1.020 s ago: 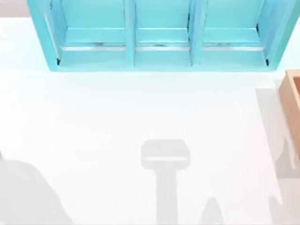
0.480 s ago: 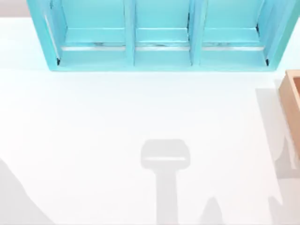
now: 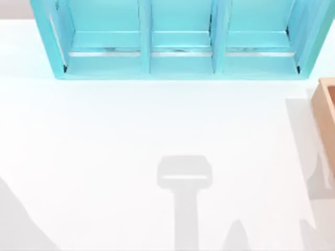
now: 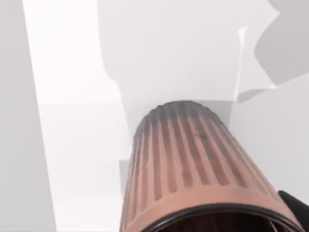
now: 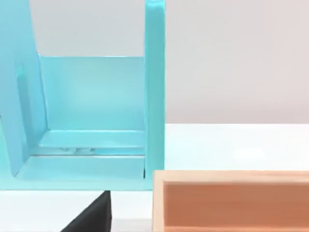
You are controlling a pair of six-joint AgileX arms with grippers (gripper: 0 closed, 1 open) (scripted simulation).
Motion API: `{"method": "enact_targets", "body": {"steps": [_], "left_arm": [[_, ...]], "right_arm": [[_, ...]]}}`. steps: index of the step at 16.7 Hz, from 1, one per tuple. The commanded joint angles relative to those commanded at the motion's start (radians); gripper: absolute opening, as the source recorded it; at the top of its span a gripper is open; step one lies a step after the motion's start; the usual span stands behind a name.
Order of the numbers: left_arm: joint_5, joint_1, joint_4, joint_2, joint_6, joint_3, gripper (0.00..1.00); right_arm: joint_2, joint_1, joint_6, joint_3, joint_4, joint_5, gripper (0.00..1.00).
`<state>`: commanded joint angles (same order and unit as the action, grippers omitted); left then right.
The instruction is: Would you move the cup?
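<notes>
- Found no readable text, label, brand, number or sign anywhere.
- Saw plain ribbing alone on the cup.
- Noted bare surfaces on the turquoise shelf and the wooden box.

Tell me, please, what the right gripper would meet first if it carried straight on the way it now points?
Probably the tan wooden box, which lies nearest in the right wrist view; the turquoise shelf stands behind it. Depth is unclear.

Rendered simulation tabletop, plain white table, turquoise shelf at the back, wooden box at the right, blank grey backdrop.
</notes>
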<state>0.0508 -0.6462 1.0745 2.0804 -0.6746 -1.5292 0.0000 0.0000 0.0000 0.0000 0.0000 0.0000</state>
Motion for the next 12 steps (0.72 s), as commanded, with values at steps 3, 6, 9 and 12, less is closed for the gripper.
{"method": "enact_targets", "body": {"steps": [3,6,9,12], "left_arm": [[0.0,0.0,0.0,0.0,0.0,0.0,0.6],[0.0,0.0,0.0,0.0,0.0,0.0,0.83],[0.0,0.0,0.0,0.0,0.0,0.0,1.0],[0.0,0.0,0.0,0.0,0.0,0.0,1.0]], "right_arm": [[0.0,0.0,0.0,0.0,0.0,0.0,1.0],[0.0,0.0,0.0,0.0,0.0,0.0,1.0],[0.0,0.0,0.0,0.0,0.0,0.0,1.0],[0.0,0.0,0.0,0.0,0.0,0.0,1.0]]}}
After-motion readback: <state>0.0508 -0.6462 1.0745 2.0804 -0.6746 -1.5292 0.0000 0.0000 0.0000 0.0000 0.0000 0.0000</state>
